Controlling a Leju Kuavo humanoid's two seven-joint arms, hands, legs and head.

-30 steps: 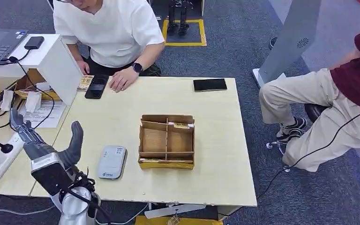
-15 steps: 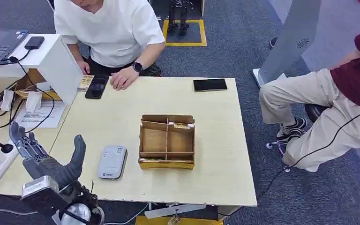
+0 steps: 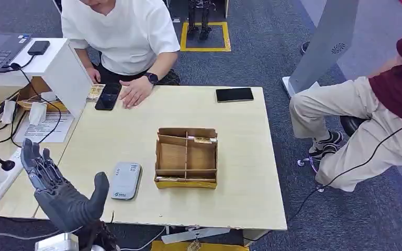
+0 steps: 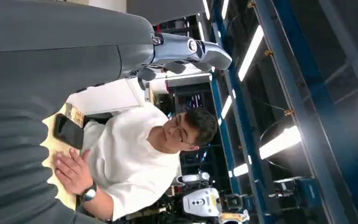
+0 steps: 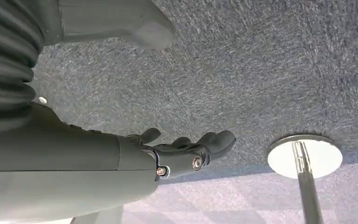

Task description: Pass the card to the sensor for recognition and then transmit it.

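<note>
- The left hand [image 3: 65, 196] is raised at the near left corner of the table [image 3: 241, 172]. Its fingers are spread apart and its palm holds nothing.
- The right hand [image 5: 186, 151] hangs over the grey carpet near a round metal base [image 5: 305, 156]. Its fingers look loosely extended and there is nothing in them.
- The grey card reader [image 3: 125, 181], which I take for the sensor, lies flat on the table, just beside the cardboard organizer box [image 3: 186, 158] and near the left hand. No card lies on it.
- A small yellowish card [image 3: 202, 139] seems to stand in the far compartment of the box; it is too small to say surely that this is the task's card.
- Neither hand has a card, so I judge the task is at its beginning: picking, presenting to the reader and handing over are all left.
- The person in the white shirt [image 3: 123, 31] sits at the far side, with one hand resting near a black phone [image 3: 108, 96].
</note>
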